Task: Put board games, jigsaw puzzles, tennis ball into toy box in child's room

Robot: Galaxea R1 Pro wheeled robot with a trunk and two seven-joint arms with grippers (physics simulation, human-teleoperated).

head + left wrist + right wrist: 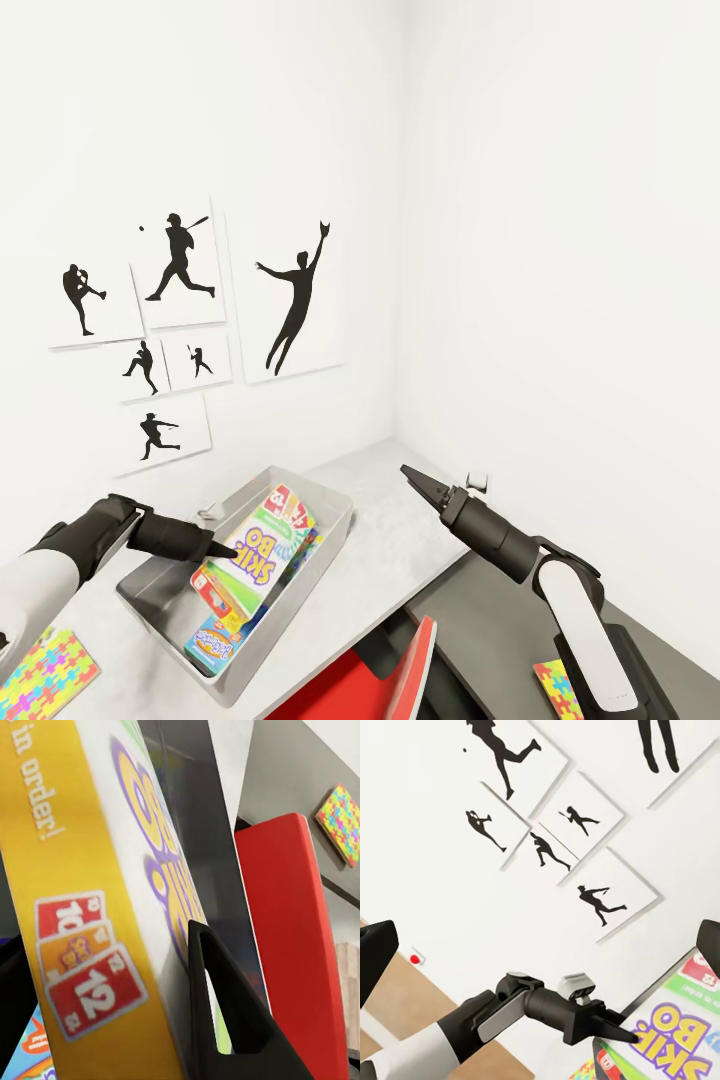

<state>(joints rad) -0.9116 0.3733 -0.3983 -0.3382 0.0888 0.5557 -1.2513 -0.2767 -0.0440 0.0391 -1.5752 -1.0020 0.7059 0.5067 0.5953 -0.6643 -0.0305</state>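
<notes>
Leaning on edge inside the toy box [335, 520], the yellow-green game box [262, 548] with purple lettering stands tilted, printed face up toward the camera, far end higher than near end. Left claw [228, 549] tip sits right on its left face, about mid-length. Left wrist view: one black finger [214, 997] lies against the white printed face of the game box [112, 907], yellow edge with red number cards on the other side; the second finger shows at the left edge, on the other side of the box, but cannot tell if the claw is pinching the box or just touching it. Right wrist view shows the left claw [631, 1035] tip meeting the box lettering [675, 1042].

Under and near of it in the same toy box: a smaller blue box [212, 640], lying low at the near end. Toy box is a light grey tray on the white-grey table [400, 540], set diagonally, in the corner zone below the wall prints [180, 330].

Right claw [412, 476] is over the table to the right of the toy box, well apart from it, holding nothing, fingers apart.

One puzzle board [45, 670] lies on the table near-left, beside the left arm. Another puzzle board [556, 688] sits low at near-right, past the table edge. Red chair [400, 680] stands against the table's near edge.
</notes>
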